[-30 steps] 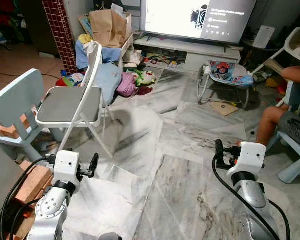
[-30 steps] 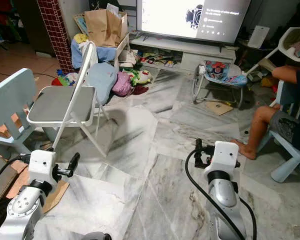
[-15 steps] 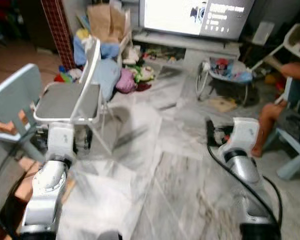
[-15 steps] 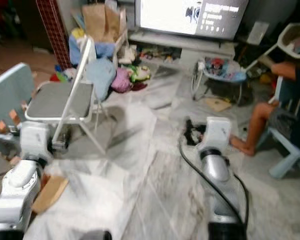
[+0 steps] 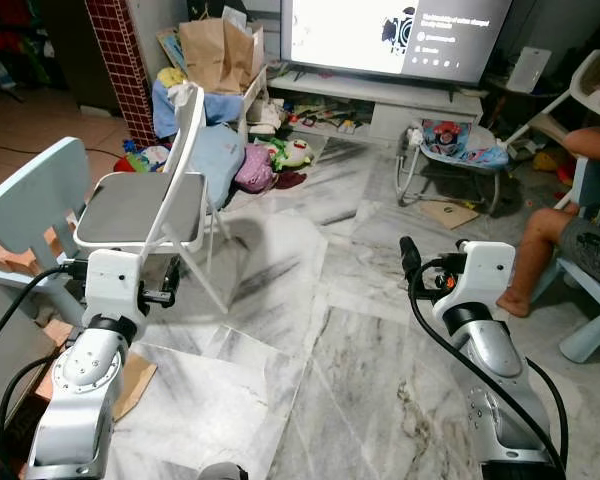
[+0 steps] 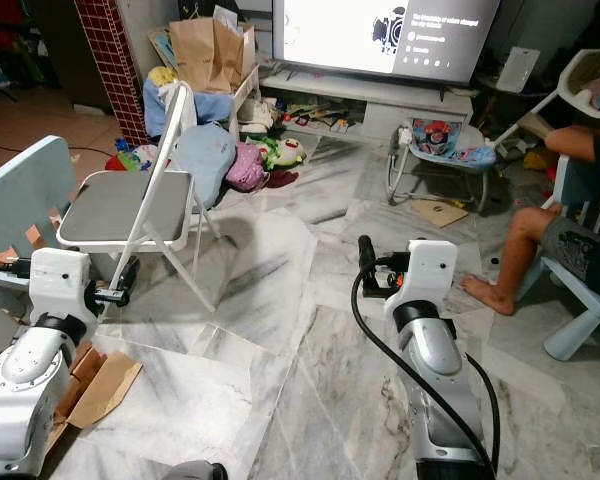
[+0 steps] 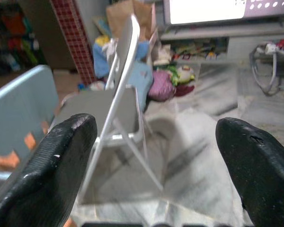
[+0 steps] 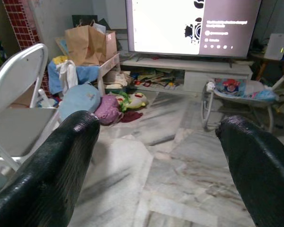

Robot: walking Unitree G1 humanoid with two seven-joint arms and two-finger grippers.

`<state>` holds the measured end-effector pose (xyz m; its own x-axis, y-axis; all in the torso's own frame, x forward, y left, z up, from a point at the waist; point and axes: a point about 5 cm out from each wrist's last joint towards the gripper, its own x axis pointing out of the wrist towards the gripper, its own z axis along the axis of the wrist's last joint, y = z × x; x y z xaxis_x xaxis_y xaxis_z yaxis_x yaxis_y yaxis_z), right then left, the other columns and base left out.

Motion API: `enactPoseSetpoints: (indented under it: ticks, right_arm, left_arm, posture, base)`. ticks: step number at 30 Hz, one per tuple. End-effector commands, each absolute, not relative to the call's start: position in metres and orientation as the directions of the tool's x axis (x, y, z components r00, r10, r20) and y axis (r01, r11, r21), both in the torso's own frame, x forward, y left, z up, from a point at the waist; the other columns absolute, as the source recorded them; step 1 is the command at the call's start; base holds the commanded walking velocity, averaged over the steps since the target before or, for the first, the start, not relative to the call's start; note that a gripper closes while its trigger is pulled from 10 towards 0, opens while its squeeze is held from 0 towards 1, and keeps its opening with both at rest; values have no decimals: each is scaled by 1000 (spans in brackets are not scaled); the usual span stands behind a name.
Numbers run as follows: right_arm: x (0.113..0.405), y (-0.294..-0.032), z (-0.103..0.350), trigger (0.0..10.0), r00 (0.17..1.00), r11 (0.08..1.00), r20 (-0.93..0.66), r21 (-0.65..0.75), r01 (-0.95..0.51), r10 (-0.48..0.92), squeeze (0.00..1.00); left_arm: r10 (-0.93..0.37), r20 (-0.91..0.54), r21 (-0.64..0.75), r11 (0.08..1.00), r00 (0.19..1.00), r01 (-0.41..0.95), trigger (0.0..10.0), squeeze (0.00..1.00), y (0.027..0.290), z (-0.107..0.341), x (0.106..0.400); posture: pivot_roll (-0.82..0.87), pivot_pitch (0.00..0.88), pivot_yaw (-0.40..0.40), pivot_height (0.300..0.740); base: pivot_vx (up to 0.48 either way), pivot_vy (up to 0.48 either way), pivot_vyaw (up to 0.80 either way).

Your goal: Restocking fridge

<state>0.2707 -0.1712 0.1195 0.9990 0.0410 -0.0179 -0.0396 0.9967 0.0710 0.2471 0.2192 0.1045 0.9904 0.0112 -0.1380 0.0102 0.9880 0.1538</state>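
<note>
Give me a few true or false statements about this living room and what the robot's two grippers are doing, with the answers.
1. Both grippers hold nothing. True: the left gripper and the right gripper have their fingers spread, with nothing between them.
2. The television is switched off. False: its screen is lit, showing white and text.
3. A white folding chair stands ahead on the robot's left. True.
4. The folding chair lies tipped over on the floor. False: it stands upright on the marble floor.
5. A person sits at the robot's right. True: a bare leg and foot rest on the floor.
</note>
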Motion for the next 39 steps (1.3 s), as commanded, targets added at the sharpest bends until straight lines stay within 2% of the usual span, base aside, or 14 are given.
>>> enactPoseSetpoints:
  ticks: [1, 8, 16, 27, 39]
  right_arm:
    - [272, -168, 121, 10000, 999, 996, -16, 79, -51, 52, 0]
    - [275, -167, 122, 10000, 998, 997, -15, 34, -64, 65, 0]
    - [279, -166, 127, 10000, 996, 996, 2, 17, -85, 85, 0]
    - [280, -167, 127, 10000, 997, 996, 7, 28, -80, 80, 0]
    - [283, -169, 127, 10000, 998, 997, 6, 23, -68, 67, 0]
  left_arm:
    - [-2, -136, 140, 990, 991, 21, 10000, 0, 218, 107, 247]
    - [-66, -134, 160, 983, 989, 87, 10000, 0, 205, 109, 248]
    - [-46, -125, 229, 970, 991, 74, 10000, 0, 200, 110, 251]
    - [-56, -119, 253, 964, 991, 85, 10000, 0, 197, 113, 253]
    - [-49, -142, 272, 959, 989, 86, 10000, 0, 197, 113, 257]
  posture:
    - [71, 0, 6, 740]
    - [77, 0, -9, 740]
    - [78, 0, -10, 740]
    - [81, 0, -6, 740]
    - [88, 0, -13, 740]
  base:
    - [0, 0, -800]
    - [0, 456, -114]
    - [0, 474, 0]
    - [0, 439, 0]
    - [-347, 332, 0]
